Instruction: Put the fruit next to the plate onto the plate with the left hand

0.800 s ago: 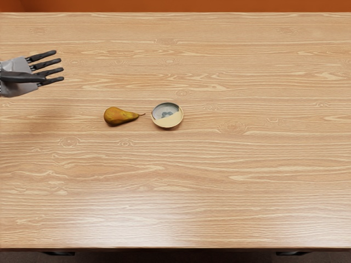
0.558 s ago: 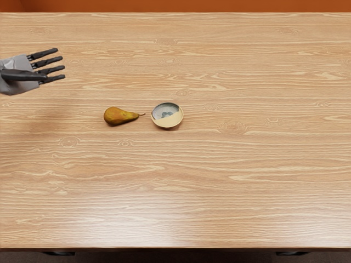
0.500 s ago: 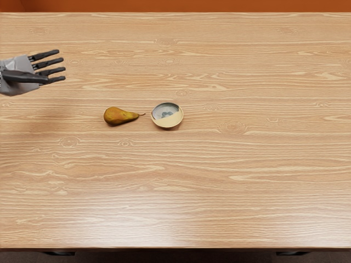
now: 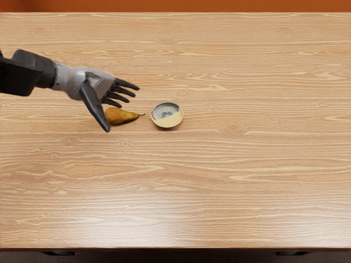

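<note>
Work is only beginning: the left hand (image 4: 100, 90) is hovering left of centre in the frame, fingers spread wide and holding nothing, thumb pointing down just left of the pear (image 4: 122, 115). Whether it is touching the fruit I cannot tell. The pear is lying on its side on the table (image 4: 219, 181), just left of the plate (image 4: 180, 116), apart from it. The plate is carrying no fruit, only a bluish-grey mark. Grasping, lifting and placing are all waiting, I judge.
</note>
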`<action>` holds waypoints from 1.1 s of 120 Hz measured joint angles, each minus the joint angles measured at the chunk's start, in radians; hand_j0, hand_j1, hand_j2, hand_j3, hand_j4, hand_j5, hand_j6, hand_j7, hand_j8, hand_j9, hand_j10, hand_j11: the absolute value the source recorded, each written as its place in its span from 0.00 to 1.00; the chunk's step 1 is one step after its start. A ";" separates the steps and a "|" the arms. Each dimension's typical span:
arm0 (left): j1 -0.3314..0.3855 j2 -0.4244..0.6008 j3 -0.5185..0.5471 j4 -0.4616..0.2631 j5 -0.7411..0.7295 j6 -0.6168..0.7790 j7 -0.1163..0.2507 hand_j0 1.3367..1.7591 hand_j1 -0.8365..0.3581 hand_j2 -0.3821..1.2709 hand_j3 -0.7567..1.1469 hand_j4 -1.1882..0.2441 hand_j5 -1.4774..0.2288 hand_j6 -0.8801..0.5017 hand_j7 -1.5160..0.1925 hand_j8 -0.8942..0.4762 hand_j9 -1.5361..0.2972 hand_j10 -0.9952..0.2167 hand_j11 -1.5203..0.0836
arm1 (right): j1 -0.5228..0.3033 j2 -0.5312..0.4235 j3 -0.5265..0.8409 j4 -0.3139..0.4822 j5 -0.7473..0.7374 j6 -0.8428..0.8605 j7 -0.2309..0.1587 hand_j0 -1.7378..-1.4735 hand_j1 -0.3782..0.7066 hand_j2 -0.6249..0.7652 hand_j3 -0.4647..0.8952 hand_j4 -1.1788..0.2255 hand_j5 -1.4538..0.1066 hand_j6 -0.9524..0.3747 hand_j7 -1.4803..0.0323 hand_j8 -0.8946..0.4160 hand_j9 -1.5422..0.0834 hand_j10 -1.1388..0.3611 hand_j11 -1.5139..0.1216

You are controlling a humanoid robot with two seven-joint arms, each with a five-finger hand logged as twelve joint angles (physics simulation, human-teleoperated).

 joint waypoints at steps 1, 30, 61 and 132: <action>-0.001 0.000 0.000 -0.013 0.011 0.004 0.001 0.76 0.97 0.23 0.40 0.81 0.85 0.62 0.87 0.64 0.82 0.80 0.93 | 0.000 0.000 0.000 0.000 0.000 0.000 0.000 0.30 0.05 0.45 0.34 0.82 0.91 0.70 0.96 0.67 0.93 0.74 0.91; -0.037 -0.010 -0.006 -0.232 0.214 0.267 0.006 0.76 0.97 0.23 0.40 0.81 0.85 0.62 0.87 0.63 0.82 0.80 0.93 | 0.000 0.000 0.000 0.000 0.000 0.000 0.000 0.30 0.05 0.45 0.34 0.82 0.91 0.70 0.96 0.67 0.93 0.74 0.91; -0.020 0.035 -0.009 -0.281 0.277 0.314 0.007 0.76 0.96 0.24 0.40 0.80 0.84 0.61 0.86 0.63 0.81 0.79 0.92 | 0.000 0.000 0.000 0.000 0.000 0.000 0.000 0.30 0.05 0.45 0.34 0.82 0.91 0.70 0.96 0.67 0.93 0.74 0.91; -0.074 -0.066 0.293 -0.338 0.631 0.641 0.007 0.76 0.95 0.24 0.40 0.80 0.83 0.60 0.85 0.62 0.81 0.78 0.91 | 0.000 0.000 -0.001 0.000 0.000 0.000 0.000 0.30 0.05 0.45 0.34 0.82 0.91 0.70 0.96 0.67 0.93 0.74 0.91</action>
